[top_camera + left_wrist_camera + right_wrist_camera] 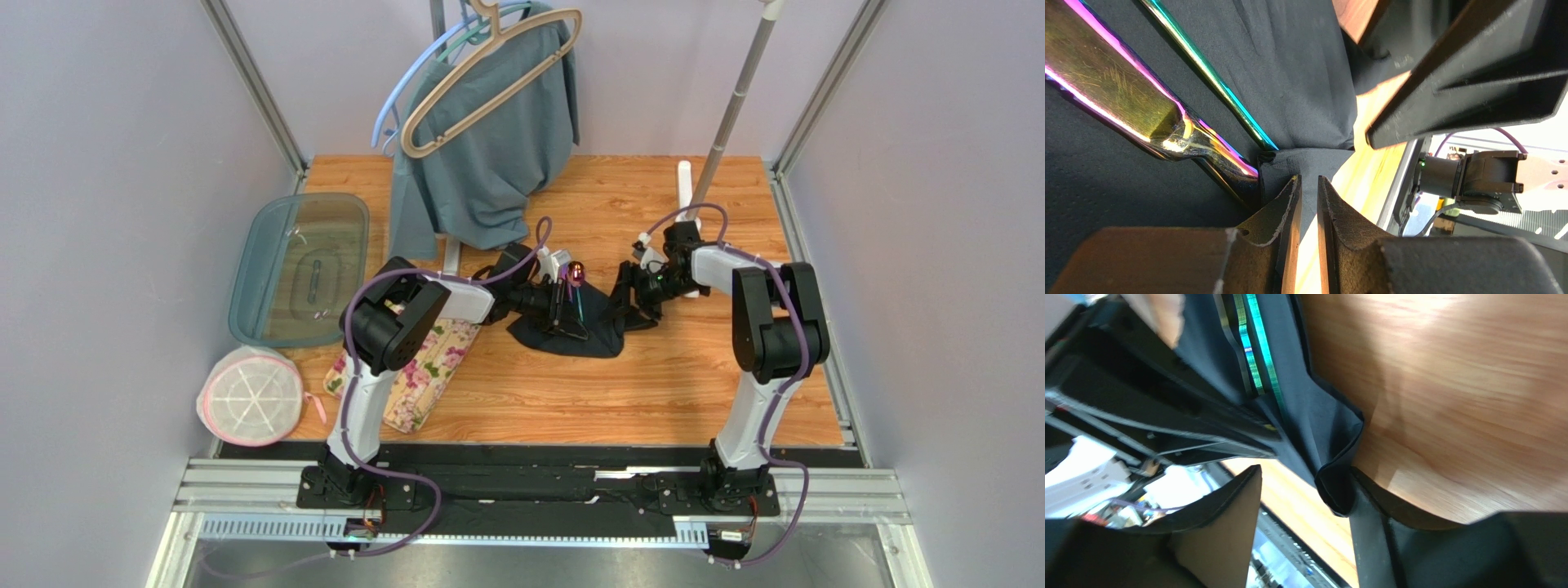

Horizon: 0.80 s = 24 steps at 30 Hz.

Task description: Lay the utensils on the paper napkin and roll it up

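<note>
The utensils [568, 298] lie bunched on the paper napkin [577, 333] in the middle of the table [687, 380]. Their long axes run roughly near to far, so I judge a roll would have to turn about that line, from one side edge across to the other. The left gripper [1308, 180] sits on the left side of the bundle, just beside the metal, and is the nearer of the two to it. Its fingers [1287, 205] are pressed almost together, with nothing between them over the napkin's edge. The right gripper [1306, 478] is at the napkin's right edge, spread wide and holding nothing. A curled fold of the black paper touches the inside of one of its fingers [1370, 508], and the other finger stands apart from the paper.
</note>
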{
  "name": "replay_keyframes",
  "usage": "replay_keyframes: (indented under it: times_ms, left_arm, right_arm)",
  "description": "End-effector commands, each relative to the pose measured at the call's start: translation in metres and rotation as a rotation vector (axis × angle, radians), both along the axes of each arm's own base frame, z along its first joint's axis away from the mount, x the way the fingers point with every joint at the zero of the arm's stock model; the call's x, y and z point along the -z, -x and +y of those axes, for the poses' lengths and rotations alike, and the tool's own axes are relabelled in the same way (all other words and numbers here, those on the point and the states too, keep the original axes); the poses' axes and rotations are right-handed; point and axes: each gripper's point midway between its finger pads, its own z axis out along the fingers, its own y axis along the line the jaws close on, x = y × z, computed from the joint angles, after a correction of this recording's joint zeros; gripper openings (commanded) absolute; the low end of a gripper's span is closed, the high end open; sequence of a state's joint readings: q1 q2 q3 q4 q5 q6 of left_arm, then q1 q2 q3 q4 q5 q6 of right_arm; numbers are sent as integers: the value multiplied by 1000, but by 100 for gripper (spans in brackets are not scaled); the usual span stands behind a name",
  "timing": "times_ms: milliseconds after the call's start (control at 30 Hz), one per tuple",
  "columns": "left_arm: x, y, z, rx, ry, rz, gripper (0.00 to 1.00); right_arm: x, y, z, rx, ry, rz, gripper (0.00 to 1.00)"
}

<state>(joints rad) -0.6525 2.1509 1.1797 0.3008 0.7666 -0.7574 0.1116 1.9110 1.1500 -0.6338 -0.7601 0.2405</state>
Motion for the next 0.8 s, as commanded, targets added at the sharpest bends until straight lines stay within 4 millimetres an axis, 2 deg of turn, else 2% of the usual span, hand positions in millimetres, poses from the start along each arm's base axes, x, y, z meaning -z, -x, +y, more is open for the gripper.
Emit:
replay_keyframes:
  times_ms: [0,100,167,233,300,433,633,767]
  left_arm:
    - [8,-5,3,-12,-6,-20,24]
    - [7,-5,2,-14,-3,-20,24]
    - [5,-6,2,-16,-1,-22,24]
    - [5,-6,2,-16,-1,-24,24]
    - [4,-7,2,-17,-1,-25,24]
    - [4,-7,2,-17,-1,-28,24]
    - [2,-9,2,-18,5,-33,24]
    - [-2,-9,1,-16,12,-39,24]
  right_arm:
    - [-29,3,17,-9,-144,-28,53]
    - [-28,9,16,6,-137,-6,47]
    - [-28,11,16,9,-139,7,36]
    - [-29,10,16,17,-135,13,27]
    - [-31,7,17,24,-139,9,25]
    - [-33,5,21,32,-154,14,12]
    - [-22,3,28,32,-143,39,5]
    - [-5,2,26,26,-88,42,2]
